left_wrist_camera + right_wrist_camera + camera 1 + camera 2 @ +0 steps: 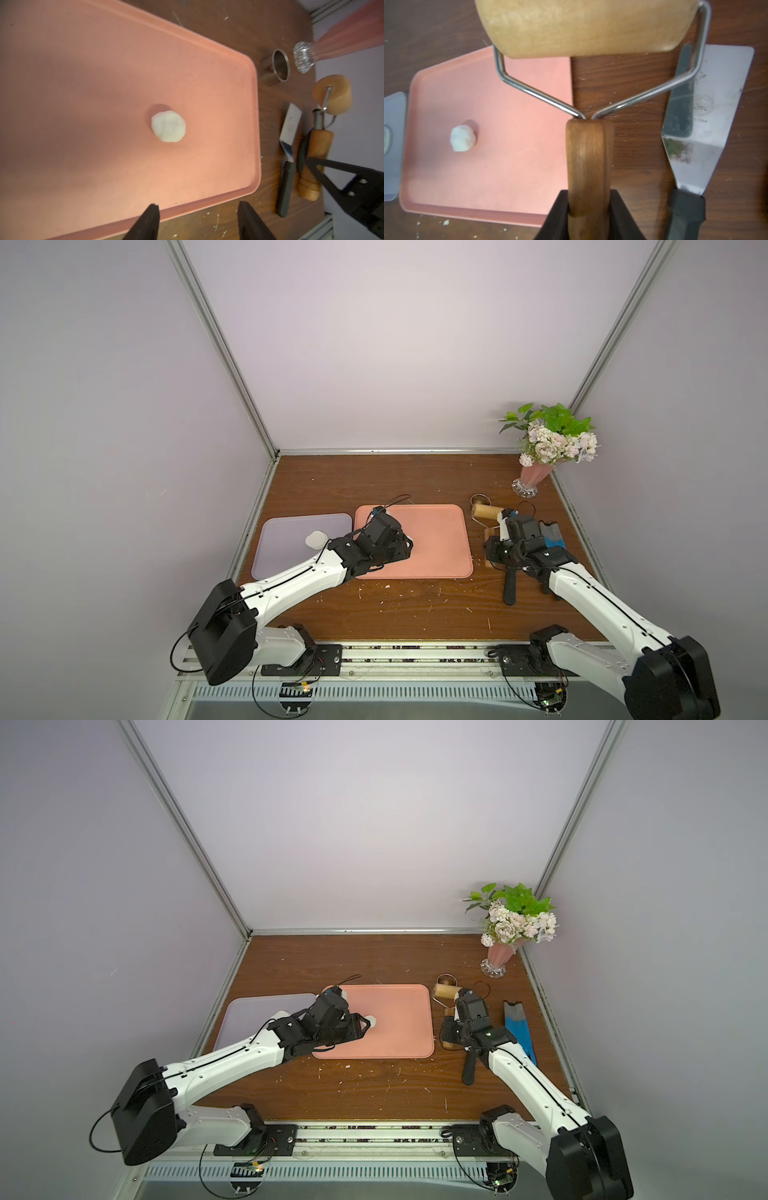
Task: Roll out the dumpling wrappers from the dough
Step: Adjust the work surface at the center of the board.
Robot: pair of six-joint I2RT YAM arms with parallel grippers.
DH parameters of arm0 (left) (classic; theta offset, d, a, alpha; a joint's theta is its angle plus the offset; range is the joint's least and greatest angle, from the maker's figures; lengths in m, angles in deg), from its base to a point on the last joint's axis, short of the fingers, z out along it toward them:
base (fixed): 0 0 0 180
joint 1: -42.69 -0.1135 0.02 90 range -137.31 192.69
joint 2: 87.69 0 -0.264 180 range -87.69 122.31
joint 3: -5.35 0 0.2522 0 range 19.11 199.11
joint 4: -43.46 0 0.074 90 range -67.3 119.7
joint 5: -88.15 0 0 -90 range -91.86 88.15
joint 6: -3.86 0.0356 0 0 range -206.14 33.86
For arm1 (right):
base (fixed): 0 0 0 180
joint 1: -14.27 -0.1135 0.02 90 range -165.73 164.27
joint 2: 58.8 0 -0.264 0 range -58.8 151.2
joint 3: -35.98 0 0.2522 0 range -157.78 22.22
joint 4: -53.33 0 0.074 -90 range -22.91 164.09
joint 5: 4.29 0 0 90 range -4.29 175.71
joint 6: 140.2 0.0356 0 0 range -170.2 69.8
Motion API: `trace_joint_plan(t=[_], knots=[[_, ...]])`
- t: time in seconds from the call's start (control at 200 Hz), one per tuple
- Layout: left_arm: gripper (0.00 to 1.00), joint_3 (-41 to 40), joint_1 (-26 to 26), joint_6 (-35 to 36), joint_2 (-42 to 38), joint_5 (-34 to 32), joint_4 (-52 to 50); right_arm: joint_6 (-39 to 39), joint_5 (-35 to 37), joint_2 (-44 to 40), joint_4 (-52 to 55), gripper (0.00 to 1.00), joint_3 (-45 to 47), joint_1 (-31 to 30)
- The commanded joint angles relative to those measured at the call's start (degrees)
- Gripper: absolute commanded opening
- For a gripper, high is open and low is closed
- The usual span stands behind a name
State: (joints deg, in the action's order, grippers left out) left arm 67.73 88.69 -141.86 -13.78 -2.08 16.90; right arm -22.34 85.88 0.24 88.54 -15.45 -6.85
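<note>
Since the dough (168,126) is a knobbly white lump and nothing flat, the rolling looks to me not yet begun. It lies by itself near the middle of the pink tray (436,531), which sits mid-table (374,481), and I'd guess it was put there so the roller gets a smooth, rimmed surface with bare room all around.

Over the near left part of that tray hangs the left hand (198,207), its jaws apart with nothing between them. The lump sits clear of the fingertips, touching neither.

Just off the tray's right edge, on the bare wood, the right hand (588,195) is clamped on the wooden handle of the roller (583,27). The jaws pinch the handle low down, well back from the wire yoke, which I take to be so the drum can turn freely ahead of the grip. Whether the drum rests on the table or is lifted off it I cannot tell.

A spatula (708,104) lies alongside, toward the right edge, and a steel ring cutter (277,67) stands farther back, both within easy reach for later steps, I suppose. Toward the left edge a lavender tray (286,531) carries a white mound (316,539); more dough or finished discs, I can't make out.
</note>
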Motion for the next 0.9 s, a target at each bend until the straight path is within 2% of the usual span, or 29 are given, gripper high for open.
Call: trace_joint_plan(t=[0.0,0.165,0.37,0.595,0.891], knots=[[0.60,-3.47,-0.43,-0.58,-2.89,1.09,11.20,-0.67,-2.90,-3.49,-5.06,0.11,-1.59,-2.59],[0.63,-6.46,2.12,-2.18,-4.44,-2.79,23.32,2.02,-2.42,-3.59,-8.60,0.10,-2.57,-8.71],[0.64,-8.10,2.50,-3.52,-0.90,-0.43,36.41,4.43,1.31,-0.93,-11.76,0.10,-4.61,-17.49],[0.63,-6.70,3.48,-3.11,2.76,0.76,38.64,6.43,4.06,1.10,-13.56,0.10,-6.16,-23.77],[0.54,-5.89,4.01,-3.51,4.65,0.91,40.28,7.56,5.72,2.39,-14.62,0.10,-7.72,-27.65]])
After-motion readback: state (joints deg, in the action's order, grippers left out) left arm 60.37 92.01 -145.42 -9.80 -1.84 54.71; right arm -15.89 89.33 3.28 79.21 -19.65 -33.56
